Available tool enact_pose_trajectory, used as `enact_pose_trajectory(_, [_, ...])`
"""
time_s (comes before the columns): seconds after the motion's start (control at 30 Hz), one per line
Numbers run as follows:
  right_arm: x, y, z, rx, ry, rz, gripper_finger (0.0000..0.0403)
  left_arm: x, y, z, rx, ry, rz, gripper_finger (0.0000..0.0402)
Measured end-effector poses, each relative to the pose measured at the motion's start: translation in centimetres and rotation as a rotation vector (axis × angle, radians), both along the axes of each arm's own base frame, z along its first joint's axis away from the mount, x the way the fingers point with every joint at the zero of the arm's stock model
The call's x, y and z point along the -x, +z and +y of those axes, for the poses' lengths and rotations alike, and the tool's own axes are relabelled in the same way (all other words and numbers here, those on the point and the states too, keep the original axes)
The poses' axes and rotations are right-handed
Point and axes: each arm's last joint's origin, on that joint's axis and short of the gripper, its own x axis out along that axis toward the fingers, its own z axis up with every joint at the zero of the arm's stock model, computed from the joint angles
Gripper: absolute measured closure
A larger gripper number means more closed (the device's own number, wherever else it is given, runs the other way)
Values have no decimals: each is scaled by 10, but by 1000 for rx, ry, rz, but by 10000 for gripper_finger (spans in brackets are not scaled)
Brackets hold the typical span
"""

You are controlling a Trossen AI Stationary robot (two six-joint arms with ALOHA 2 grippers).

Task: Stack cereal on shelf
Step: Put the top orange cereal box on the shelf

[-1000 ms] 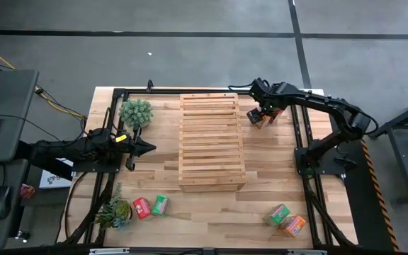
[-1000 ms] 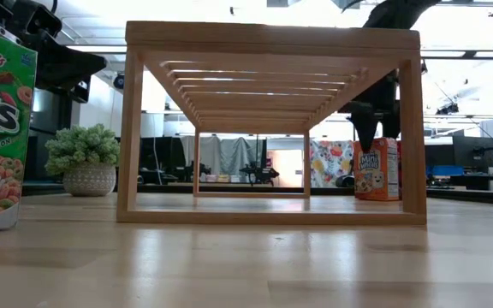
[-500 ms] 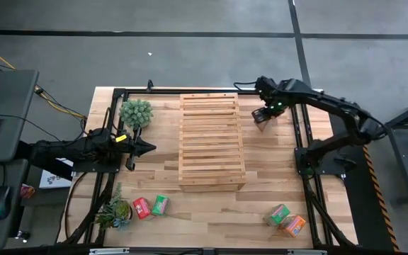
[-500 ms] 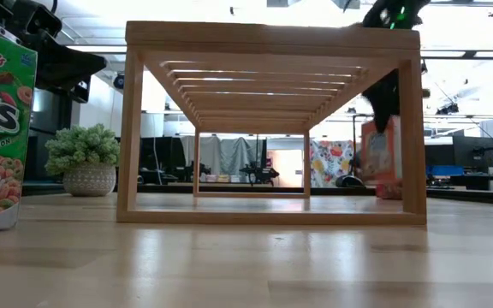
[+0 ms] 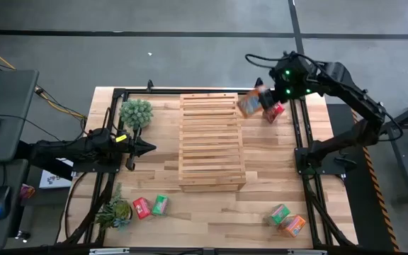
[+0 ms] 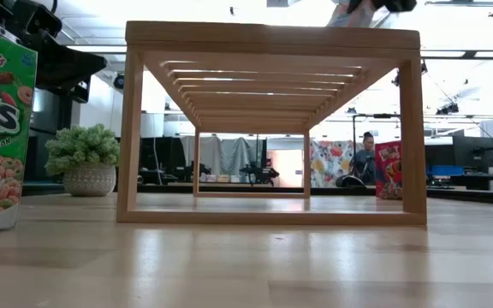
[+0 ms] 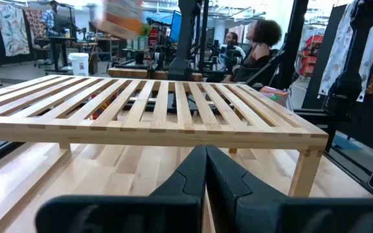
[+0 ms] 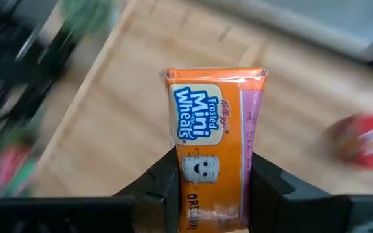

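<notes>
High view: the right gripper (image 5: 261, 99) is raised over the bench's far right corner, its jaws clenched on an orange cereal box (image 5: 249, 104) that hangs just off the far right corner of the shelf (image 5: 212, 140). A red box (image 5: 274, 111) stands on the bench right below the arm. The left gripper (image 5: 146, 147) waits near the bench's left edge, jaws pressed together. Two more boxes (image 5: 151, 206) sit near the front left corner and two (image 5: 287, 220) near the front right.

Low view: the shelf (image 6: 272, 37) fills the middle; the carried box shows only as a blur at its top right corner (image 6: 353, 10), above the slats. The red box (image 6: 388, 169) stands behind the right leg.

Left wrist view: the left gripper (image 7: 206, 169), fully closed, faces the slatted top, with the orange box (image 7: 120, 16) in the air beyond it.

Right wrist view: the box (image 8: 215, 142) is pinched between both fingers (image 8: 167, 184) by its lower part.

The step in hand looks like carrying the first box to the shelf. Next it needs bringing over the slats, lowering upright, then releasing.
</notes>
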Motion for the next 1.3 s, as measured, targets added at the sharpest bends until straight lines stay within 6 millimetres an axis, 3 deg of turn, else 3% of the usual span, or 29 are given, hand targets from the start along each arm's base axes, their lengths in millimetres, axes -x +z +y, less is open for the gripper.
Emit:
enact_pose_trajectory(0.17, [-32,13,-7,143,-153,18,294,0,0,0,0,0,0,401])
enact_pose_trajectory(0.33, [-81,-13,-24,88,-155,168,294,0,0,0,0,0,0,401])
enact_pose_trajectory(0.53, [-117,-42,-37,11,-136,314,294,0,0,0,0,0,-1,401])
enact_pose_trajectory(0.77, [-130,-51,-43,5,-153,324,294,0,0,0,0,0,-1,401])
enact_pose_trajectory(1.3, [-131,-51,-40,-25,-223,298,279,0,0,0,0,0,-1,401])
